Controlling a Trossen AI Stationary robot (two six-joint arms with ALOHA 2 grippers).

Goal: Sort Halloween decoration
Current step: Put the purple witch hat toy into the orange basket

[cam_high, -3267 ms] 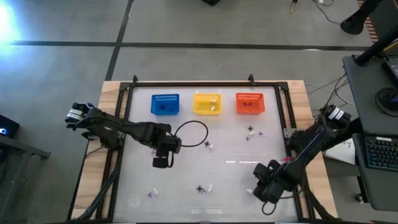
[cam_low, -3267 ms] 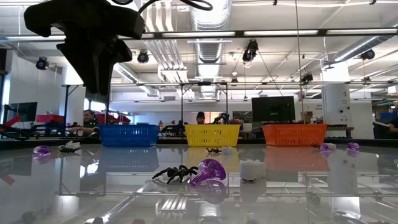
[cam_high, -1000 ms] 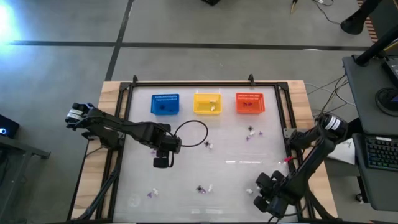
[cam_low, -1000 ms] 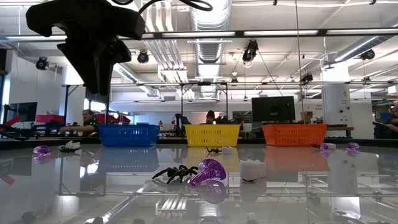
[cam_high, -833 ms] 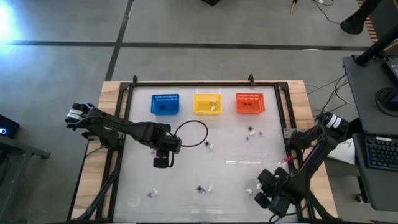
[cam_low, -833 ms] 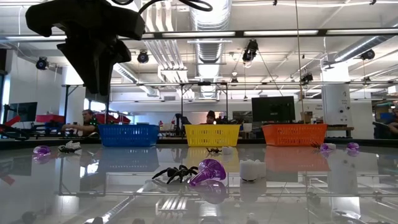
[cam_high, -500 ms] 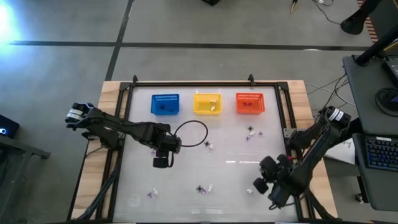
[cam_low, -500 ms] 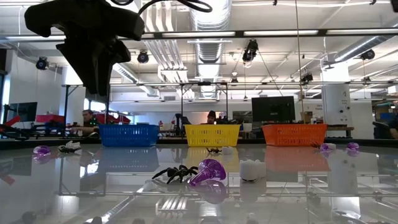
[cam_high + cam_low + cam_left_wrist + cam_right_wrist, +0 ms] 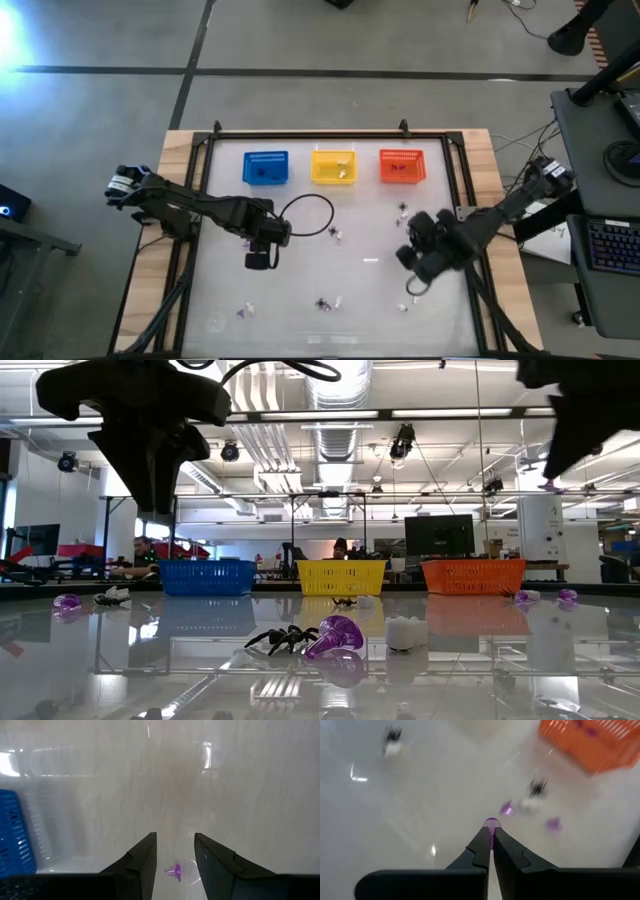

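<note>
Left tool [image 9: 259, 261] hangs mid-table; right tool [image 9: 411, 253] sits below the orange basket [image 9: 401, 166]

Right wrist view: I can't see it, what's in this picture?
The right gripper is shut on a tiny purple trinket pinched at its fingertips, above the shiny white table. Ahead sit the orange basket with purple bits inside and a few blurry loose pieces near it.
</note>
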